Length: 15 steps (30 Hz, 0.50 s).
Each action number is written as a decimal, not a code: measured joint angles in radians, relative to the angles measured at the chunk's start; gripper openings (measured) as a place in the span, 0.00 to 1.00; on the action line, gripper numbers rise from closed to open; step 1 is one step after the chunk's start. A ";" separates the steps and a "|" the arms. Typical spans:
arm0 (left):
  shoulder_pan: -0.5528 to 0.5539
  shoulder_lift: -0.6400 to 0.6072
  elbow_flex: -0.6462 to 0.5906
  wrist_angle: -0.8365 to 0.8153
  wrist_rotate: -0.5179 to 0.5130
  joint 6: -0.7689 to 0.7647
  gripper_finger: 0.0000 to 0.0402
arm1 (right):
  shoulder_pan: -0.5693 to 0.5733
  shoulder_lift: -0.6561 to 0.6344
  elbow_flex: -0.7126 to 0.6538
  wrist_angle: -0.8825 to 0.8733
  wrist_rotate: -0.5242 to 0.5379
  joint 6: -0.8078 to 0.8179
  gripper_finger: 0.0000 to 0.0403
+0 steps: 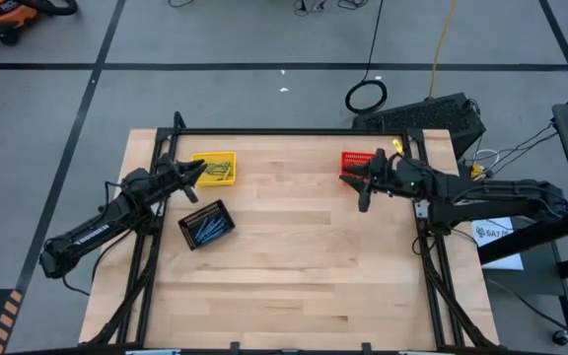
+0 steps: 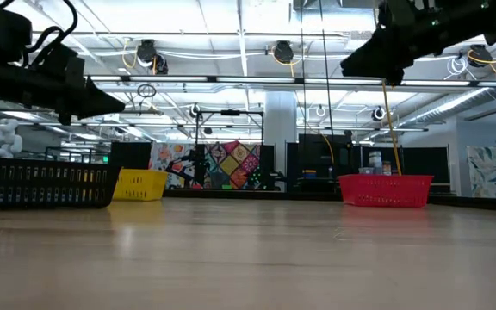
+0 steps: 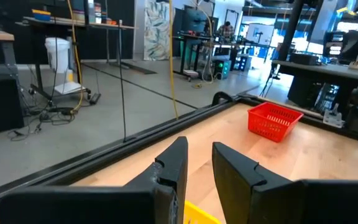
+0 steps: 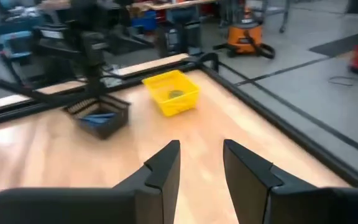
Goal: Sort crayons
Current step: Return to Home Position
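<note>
Yellow crayons (image 1: 217,171) lie in the yellow basket (image 1: 215,168) at the far left. Blue crayons (image 1: 205,227) lie in the black basket (image 1: 207,225) nearer the front; they also show in the right wrist view (image 4: 98,117). The red basket (image 1: 358,161) stands at the far right, and I cannot tell what is in it. My left gripper (image 1: 200,172) hovers above the table at the yellow basket's left side, open and empty (image 3: 197,146). My right gripper (image 1: 355,183) hovers just in front of the red basket, open and empty (image 4: 201,144).
The three baskets stand along the far half of the wooden table (image 1: 304,266). A dark frame rail (image 1: 284,131) runs along the far edge. In the low view both grippers hang well above the tabletop, the left one (image 2: 67,82) and the right one (image 2: 386,52).
</note>
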 joint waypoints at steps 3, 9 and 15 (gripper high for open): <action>0.000 0.000 0.000 -0.001 -0.003 0.001 0.20 | 0.000 0.002 -0.055 0.051 -0.003 0.000 0.27; 0.000 0.000 0.000 0.000 -0.040 0.001 0.20 | 0.017 -0.008 -0.261 0.316 -0.009 -0.001 0.27; 0.000 0.003 -0.001 -0.001 -0.041 0.003 0.20 | 0.027 -0.061 -0.457 0.581 -0.097 0.006 0.27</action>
